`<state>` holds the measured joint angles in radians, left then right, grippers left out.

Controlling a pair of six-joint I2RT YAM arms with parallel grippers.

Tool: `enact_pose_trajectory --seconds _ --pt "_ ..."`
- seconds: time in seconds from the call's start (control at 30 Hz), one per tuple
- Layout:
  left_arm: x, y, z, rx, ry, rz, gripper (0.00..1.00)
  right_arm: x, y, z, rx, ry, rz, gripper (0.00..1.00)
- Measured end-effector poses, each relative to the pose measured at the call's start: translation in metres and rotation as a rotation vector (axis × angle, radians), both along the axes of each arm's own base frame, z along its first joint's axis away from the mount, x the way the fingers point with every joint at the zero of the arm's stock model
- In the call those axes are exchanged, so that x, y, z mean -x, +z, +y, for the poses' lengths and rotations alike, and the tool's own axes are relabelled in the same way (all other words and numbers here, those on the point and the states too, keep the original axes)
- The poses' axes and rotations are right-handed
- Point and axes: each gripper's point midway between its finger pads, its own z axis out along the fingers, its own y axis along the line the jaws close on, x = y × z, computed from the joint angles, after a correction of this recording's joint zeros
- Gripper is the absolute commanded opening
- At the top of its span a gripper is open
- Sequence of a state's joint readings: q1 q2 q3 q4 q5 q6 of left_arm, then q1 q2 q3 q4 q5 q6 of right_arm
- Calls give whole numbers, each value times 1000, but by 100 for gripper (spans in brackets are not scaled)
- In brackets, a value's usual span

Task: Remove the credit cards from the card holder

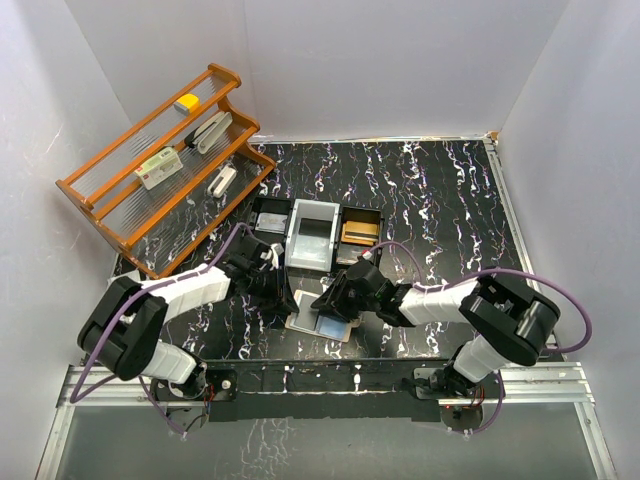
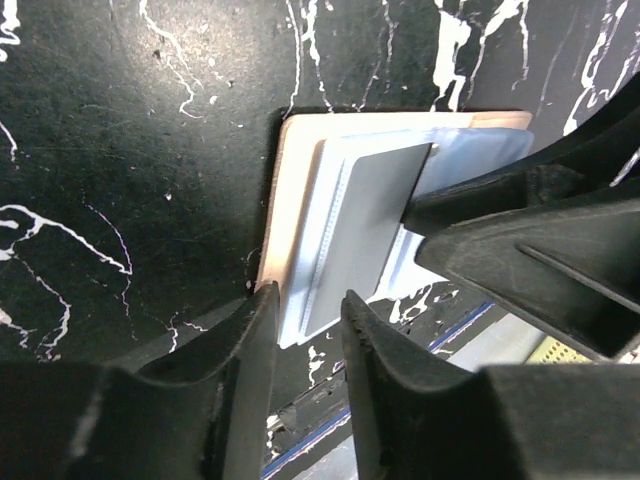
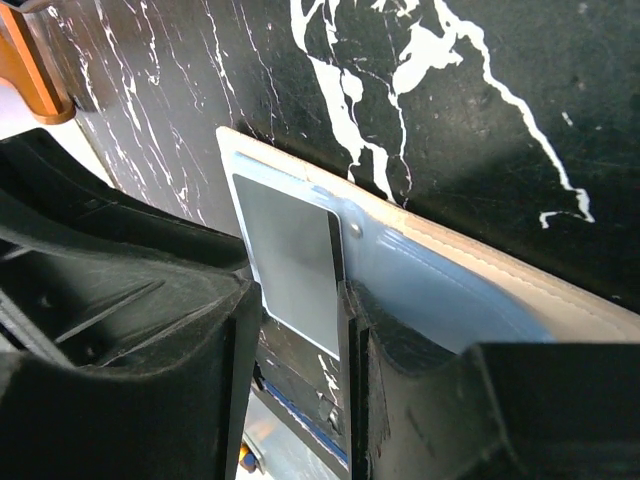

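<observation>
Beige leather bifold card holder [image 2: 288, 200] lies open and flat on black marbled table [image 1: 450, 200], just on the arm-base side of black-and-grey three-compartment tray [image 1: 297, 238]. Blue-grey plastic card [image 2: 370, 220] rests on holder's inner face. Left gripper [image 2: 308, 298], below tray's left compartment: jaws w/ narrow gap at holder's edge; can't tell if gripping. Right gripper [image 3: 297, 300]: fingers either side of the card, pinch unclear. Orange-brown cards [image 1: 358, 233] in tray's right compartment.
</observation>
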<state>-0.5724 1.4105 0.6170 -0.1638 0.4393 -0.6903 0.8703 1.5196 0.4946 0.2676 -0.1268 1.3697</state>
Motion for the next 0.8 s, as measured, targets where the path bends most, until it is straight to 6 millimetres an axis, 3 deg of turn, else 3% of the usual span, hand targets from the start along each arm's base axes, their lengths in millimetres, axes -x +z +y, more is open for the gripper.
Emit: enact_pose_trajectory --seconds 0.2,0.43,0.63,0.8 --pt "5 -9 0 -14 -15 30 21 2 1 -3 16 4 -2 37" --pt "6 -9 1 -34 -18 14 29 1 7 -8 66 21 -21 39" --pt "2 1 2 -39 -18 -38 33 -1 8 -9 90 22 -28 36" --pt "-1 15 -9 8 -51 -97 28 0 -1 -8 95 26 -6 34"
